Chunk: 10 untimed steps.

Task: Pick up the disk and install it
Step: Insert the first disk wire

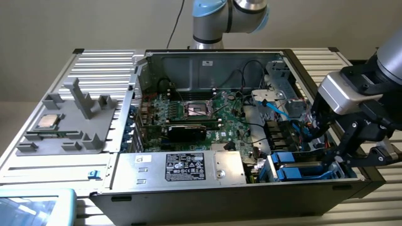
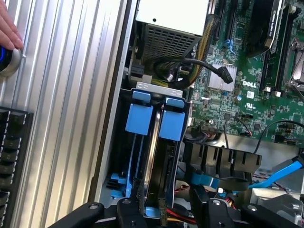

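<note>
- The computer case (image 1: 207, 59) lay open on the table (image 1: 100, 66).
- At the exterior view's left of the case, a fixture (image 1: 75, 134) held a chip (image 1: 49, 121).
- Inside, the power supply (image 1: 182, 167) sat in front of the motherboard (image 1: 201, 113).
- The disk (image 2: 172, 124) stood in the drive bay (image 2: 159, 87) beside a second carrier (image 2: 139, 118).
- The gripper (image 1: 355, 160) hung over that bay.

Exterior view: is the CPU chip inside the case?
No, the CPU chip lies on the grey fixture outside the case.

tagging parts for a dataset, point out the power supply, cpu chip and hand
power supply (image 1: 186, 165), exterior view, on its black label
cpu chip (image 1: 48, 121), exterior view, centre of its lid
hand (image 2: 7, 27), wrist view, middle of the hand
</note>
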Available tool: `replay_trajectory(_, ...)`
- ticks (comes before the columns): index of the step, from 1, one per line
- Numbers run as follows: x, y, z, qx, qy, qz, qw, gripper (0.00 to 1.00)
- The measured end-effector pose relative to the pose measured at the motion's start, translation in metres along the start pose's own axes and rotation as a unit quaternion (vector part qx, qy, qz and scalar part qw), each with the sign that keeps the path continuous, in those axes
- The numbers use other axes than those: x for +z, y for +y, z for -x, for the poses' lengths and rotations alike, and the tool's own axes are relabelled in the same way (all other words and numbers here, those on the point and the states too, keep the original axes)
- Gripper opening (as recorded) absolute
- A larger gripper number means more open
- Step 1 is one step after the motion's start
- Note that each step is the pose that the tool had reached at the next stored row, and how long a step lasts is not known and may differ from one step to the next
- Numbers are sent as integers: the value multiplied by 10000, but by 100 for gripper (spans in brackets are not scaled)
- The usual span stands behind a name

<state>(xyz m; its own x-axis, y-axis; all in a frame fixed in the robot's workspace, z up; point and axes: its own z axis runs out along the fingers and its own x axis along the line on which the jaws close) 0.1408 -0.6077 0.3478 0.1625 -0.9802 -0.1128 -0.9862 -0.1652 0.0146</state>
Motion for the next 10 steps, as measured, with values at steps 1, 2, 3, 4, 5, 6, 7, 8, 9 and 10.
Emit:
replay_trajectory(1,4,-4,-7,1,-33,16,10000,51)
replay_trajectory(2,9,-12,-12,3,-60,28,10000,51)
replay_trajectory(3,12,-20,-14,3,-78,40,10000,51)
replay_trajectory(4,16,-29,-16,5,-92,54,9999,51)
replay_trajectory(5,18,-39,-20,7,-104,72,9999,51)
replay_trajectory(6,21,-45,-23,8,-114,87,9999,51)
replay_trajectory(7,26,-47,-25,10,-122,105,9999,51)
replay_trajectory(8,31,-48,-27,13,-130,131,9998,51)
replay_trajectory(9,34,-48,-30,16,-137,153,9998,51)
replay_trajectory(10,33,-47,-34,19,-140,171,9998,51)
